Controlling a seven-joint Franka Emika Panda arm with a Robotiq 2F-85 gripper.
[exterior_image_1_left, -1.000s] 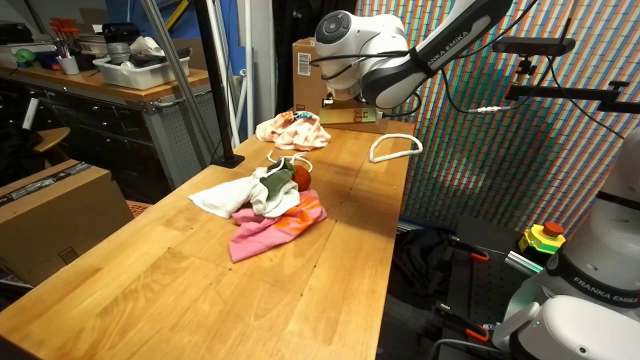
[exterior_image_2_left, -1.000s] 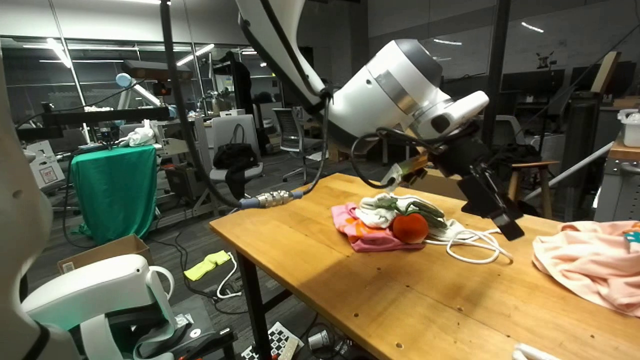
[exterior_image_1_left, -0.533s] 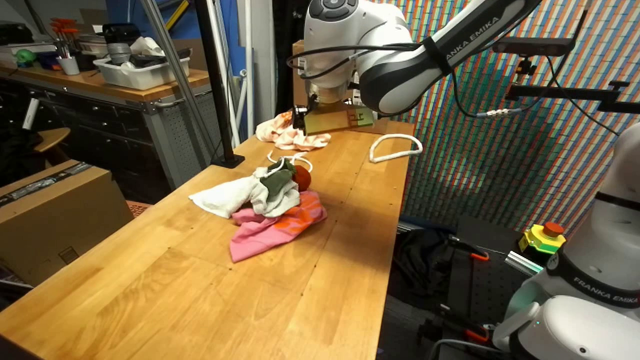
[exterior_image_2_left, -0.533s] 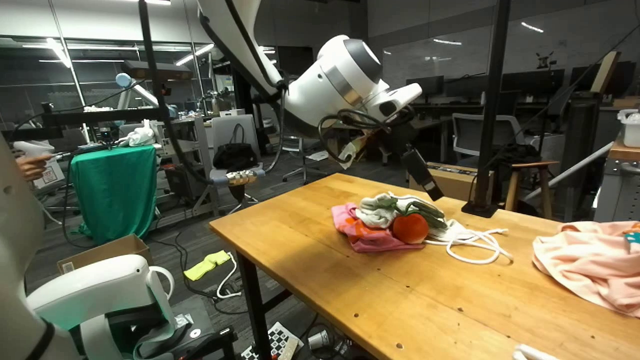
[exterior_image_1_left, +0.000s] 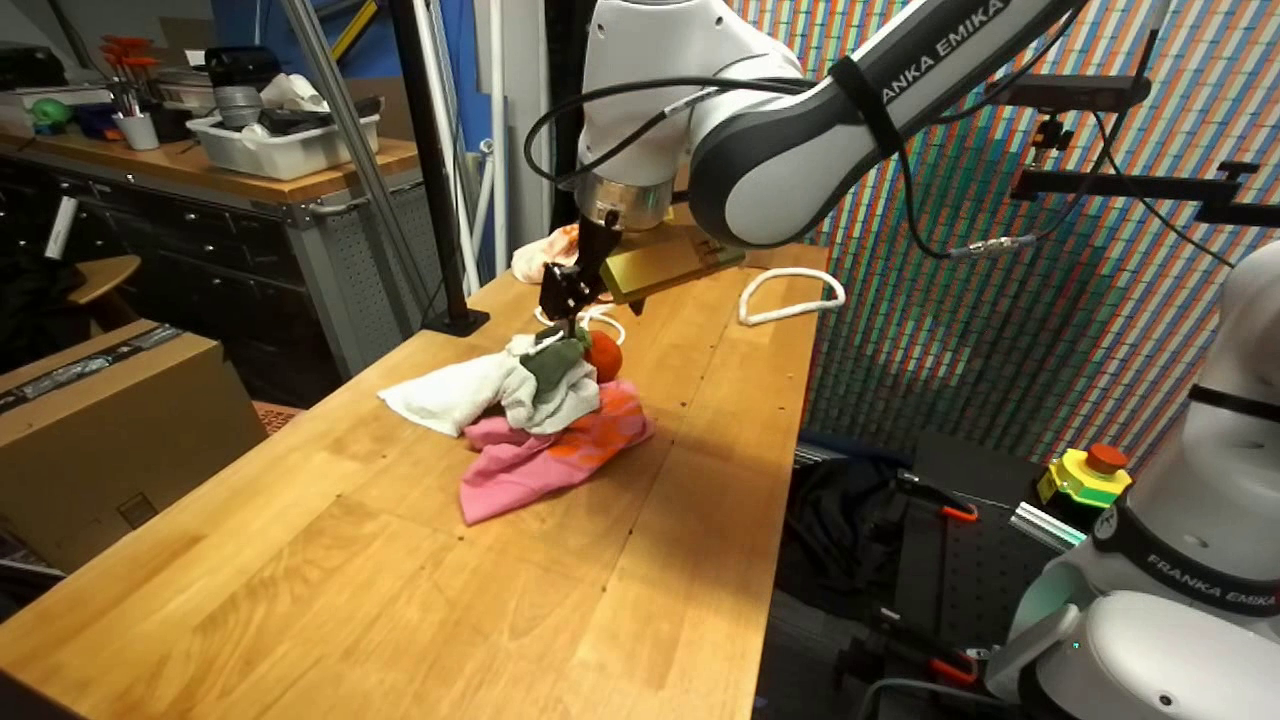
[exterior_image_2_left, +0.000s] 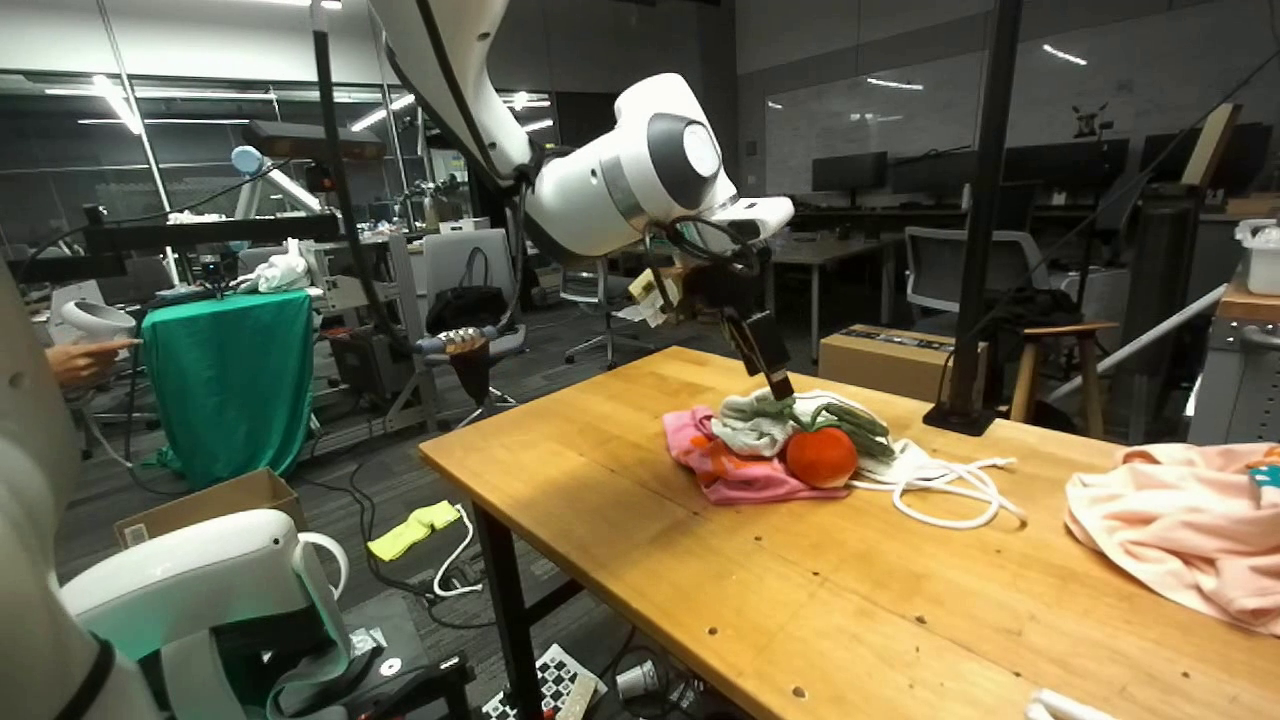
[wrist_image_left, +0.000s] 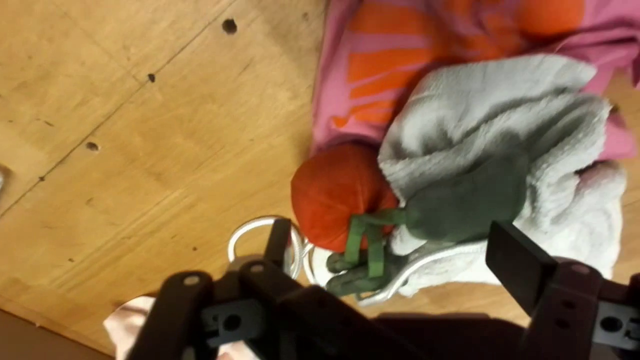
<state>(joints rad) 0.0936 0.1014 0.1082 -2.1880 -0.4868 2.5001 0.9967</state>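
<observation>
Red tomato-shaped ball (wrist_image_left: 332, 192) sat against the pink cloth (exterior_image_1_left: 545, 465) and white cloth (wrist_image_left: 480, 102) on the worktop (exterior_image_1_left: 350, 570); folds probably stopped it rolling. Hand (wrist_image_left: 390, 240) hung just above, jaws spread wide, nothing gripped, straddling the green straps (wrist_image_left: 375, 250) in the wrist view; contact unclear.

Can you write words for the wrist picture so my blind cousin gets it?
An open black gripper hangs over a pile of cloths on a wooden table. A tomato-like red ball sits beside a white cloth, which lies partly on a pink and orange cloth. White cord loops nearby.
</observation>
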